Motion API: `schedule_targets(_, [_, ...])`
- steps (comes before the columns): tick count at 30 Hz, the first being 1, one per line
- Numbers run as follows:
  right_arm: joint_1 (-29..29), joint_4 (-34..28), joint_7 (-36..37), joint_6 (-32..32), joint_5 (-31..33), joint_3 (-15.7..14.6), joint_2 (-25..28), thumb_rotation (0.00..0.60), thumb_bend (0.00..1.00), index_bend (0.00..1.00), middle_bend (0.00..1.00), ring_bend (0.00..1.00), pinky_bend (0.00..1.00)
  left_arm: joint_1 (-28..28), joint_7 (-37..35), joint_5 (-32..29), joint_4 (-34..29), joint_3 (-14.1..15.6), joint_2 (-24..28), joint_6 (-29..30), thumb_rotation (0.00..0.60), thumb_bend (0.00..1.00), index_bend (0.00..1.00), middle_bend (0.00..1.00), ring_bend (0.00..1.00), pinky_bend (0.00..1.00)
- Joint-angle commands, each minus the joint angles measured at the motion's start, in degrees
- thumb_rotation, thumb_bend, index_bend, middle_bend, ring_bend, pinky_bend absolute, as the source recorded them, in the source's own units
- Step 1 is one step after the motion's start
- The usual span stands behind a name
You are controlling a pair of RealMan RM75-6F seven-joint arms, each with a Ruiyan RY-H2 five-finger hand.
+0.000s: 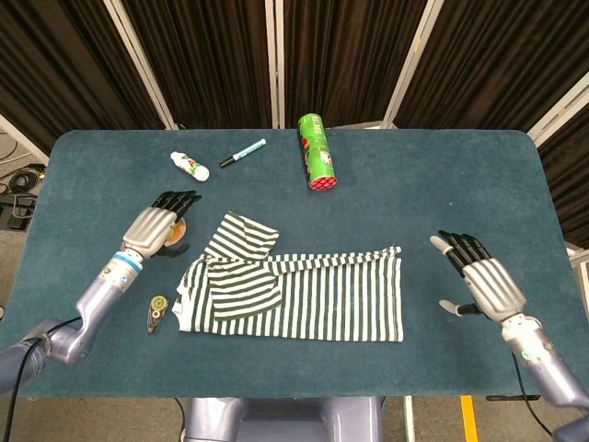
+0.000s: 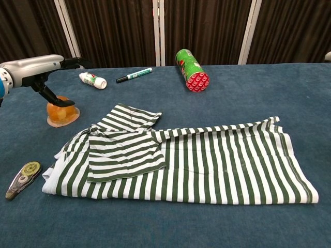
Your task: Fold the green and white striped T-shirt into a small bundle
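Observation:
The green and white striped T-shirt (image 1: 304,293) (image 2: 207,163) lies flat on the blue table, folded into a wide band with a sleeve turned over its left part. My left hand (image 1: 156,223) (image 2: 41,67) hovers to the left of the shirt, above an orange object, fingers apart and holding nothing. My right hand (image 1: 479,281) is well to the right of the shirt's right edge, fingers spread and empty; the chest view barely shows it at the right edge.
An orange object on a disc (image 2: 62,112) sits left of the shirt. A correction tape roller (image 1: 158,311) (image 2: 23,176) lies at the front left. At the back are a small white bottle (image 1: 190,166), a marker (image 1: 243,152) and a green can (image 1: 316,152) lying on its side.

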Motion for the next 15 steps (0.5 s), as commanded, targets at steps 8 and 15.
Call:
schedule_targets(8, [-8.02, -5.40, -6.38, 10.56, 0.10, 1.07, 1.96, 0.600, 0.00, 0.06, 0.00, 0.00, 0.00, -7.04, 11.41, -10.59, 1.46, -4.22, -4.29, -8.35, 0.600, 0.37, 0.21, 0.00, 0.00, 0.00])
schedule_targets(15, [-8.79, -4.55, -5.09, 9.91, 0.91, 1.74, 2.01, 0.600, 0.00, 0.06, 0.00, 0.00, 0.00, -10.04, 15.18, -15.73, 5.21, -5.52, -8.90, -10.64, 0.600, 0.37, 0.24, 0.00, 0.00, 0.00])
